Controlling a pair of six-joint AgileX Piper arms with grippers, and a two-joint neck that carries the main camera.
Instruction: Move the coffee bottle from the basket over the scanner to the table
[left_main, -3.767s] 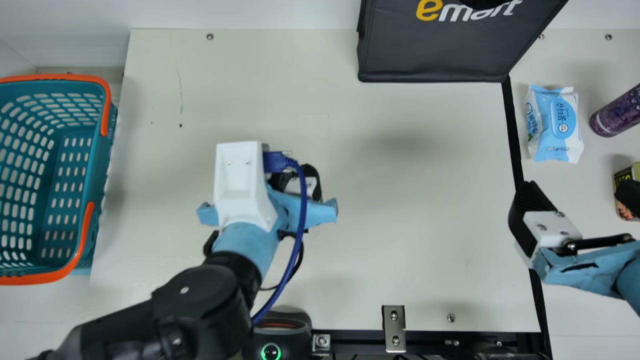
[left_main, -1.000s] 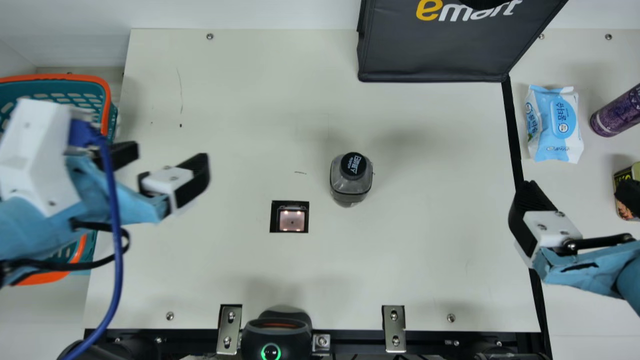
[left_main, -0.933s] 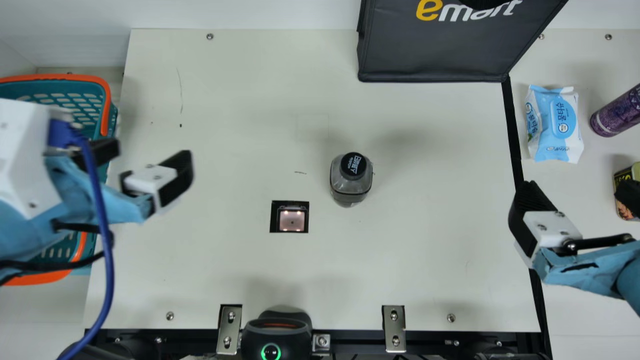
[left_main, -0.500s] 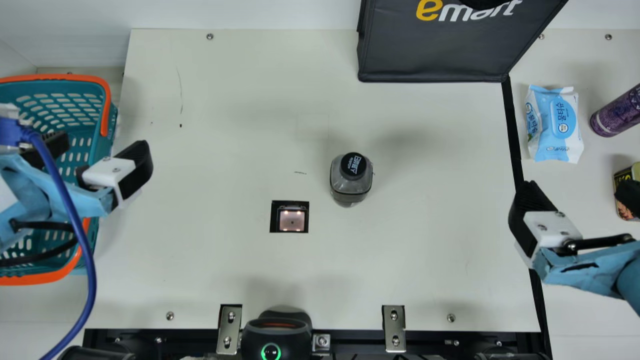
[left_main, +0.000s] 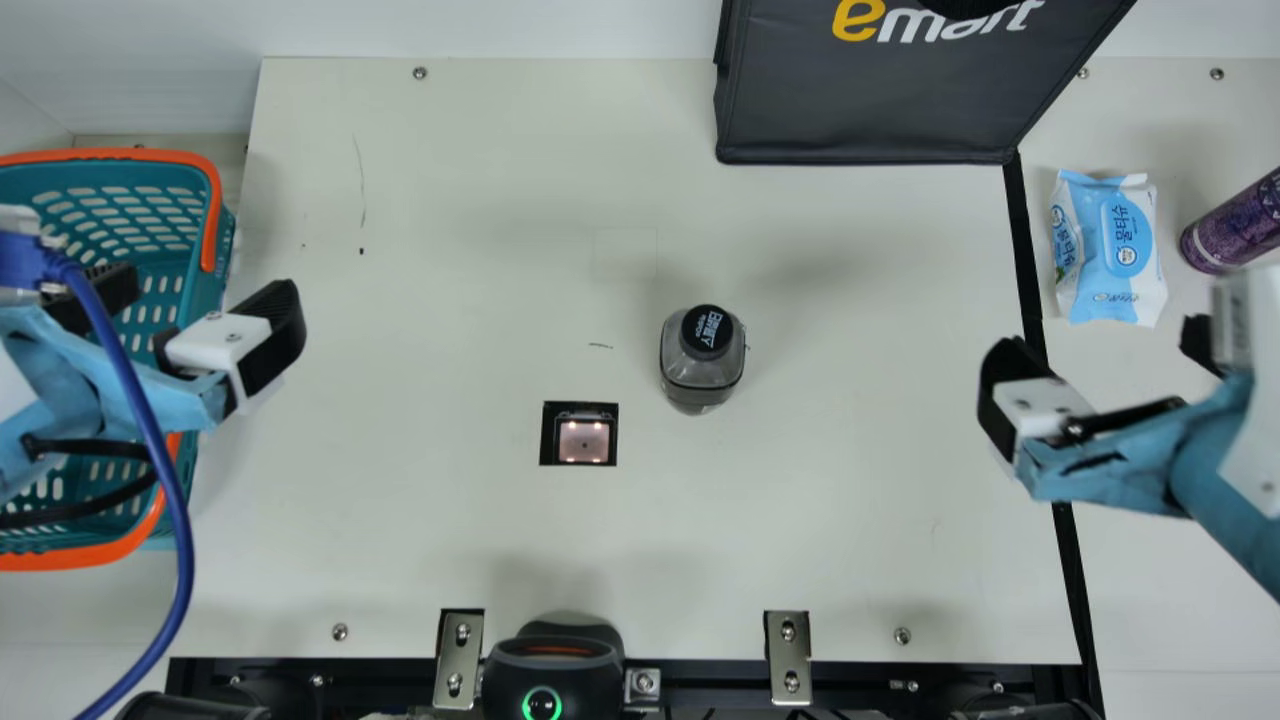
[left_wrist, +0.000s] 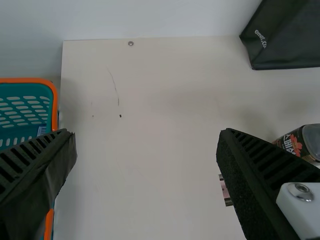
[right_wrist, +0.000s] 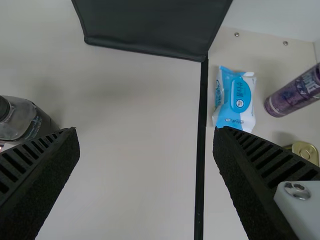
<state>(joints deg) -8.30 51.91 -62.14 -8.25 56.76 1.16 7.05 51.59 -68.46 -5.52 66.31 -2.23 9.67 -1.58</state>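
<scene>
"Why does the squarish clear-grey coffee bottle with the black cap (left_main: 701, 368) stand out there on the cream counter (left_main: 480, 550)?"

"You have it past the black square scanner with the lit window (left_main: 580, 440), near it but apart, on the side toward your right arm. That fits an item carried over and set down, so your move looks finished, though you can't tell from this whether the code was read."

"And the two claws?"

"Your left black ribbed claw (left_main: 205, 288) is spread wide with nothing in it, hanging over the side of the teal plastic basket with orange handles (left_main: 165, 200). That spot would suit you for another pick. Your right black ribbed claw (left_main: 1100, 340) is also parted and empty, above the counter between the bottle and the blue-and-white packet of wipes (left_main: 1120, 245); you might be readying it for the bottle."

"How does the bottle look?"

"Upright, you'll see, with pale lettering on the cap and smooth, see-through shoulders. Your left wrist view adds a dark label with a red flower-like mark. You can't judge how full it is. Those slick shoulders could slip on you, so grip the body squarely."
</scene>
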